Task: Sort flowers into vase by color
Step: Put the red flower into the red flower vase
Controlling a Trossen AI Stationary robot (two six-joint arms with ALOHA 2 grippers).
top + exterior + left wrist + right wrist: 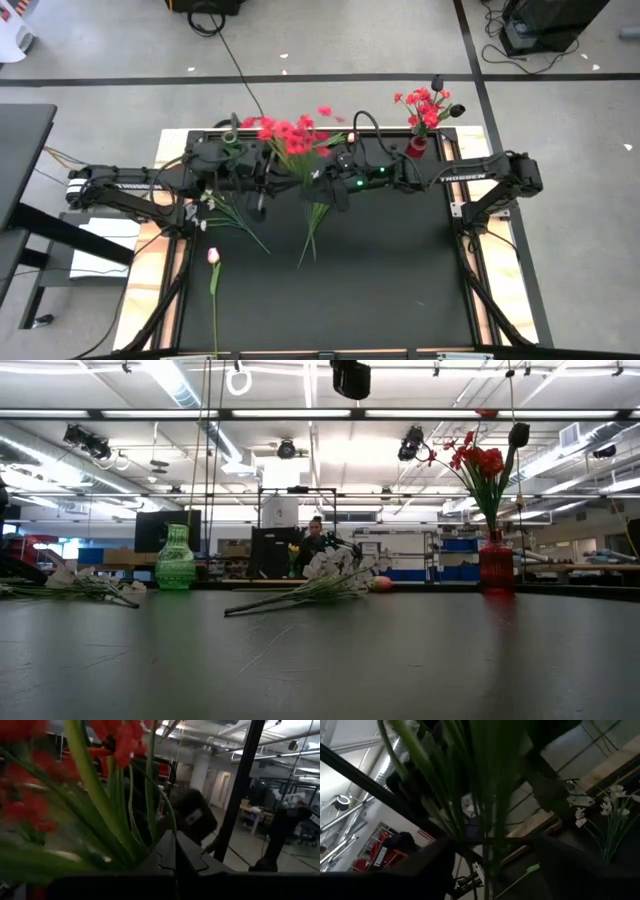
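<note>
Bare table front (pixel 380 290), arms (pixel 440 180) behind

Both arms reach inward from the table sides and meet near the middle at the far edge. Left gripper (pixel 275 165) has fingers closed tight, wrist turned toward the centre. Right gripper (pixel 325 170) has jaws spread wide, just beside the left one.
</note>
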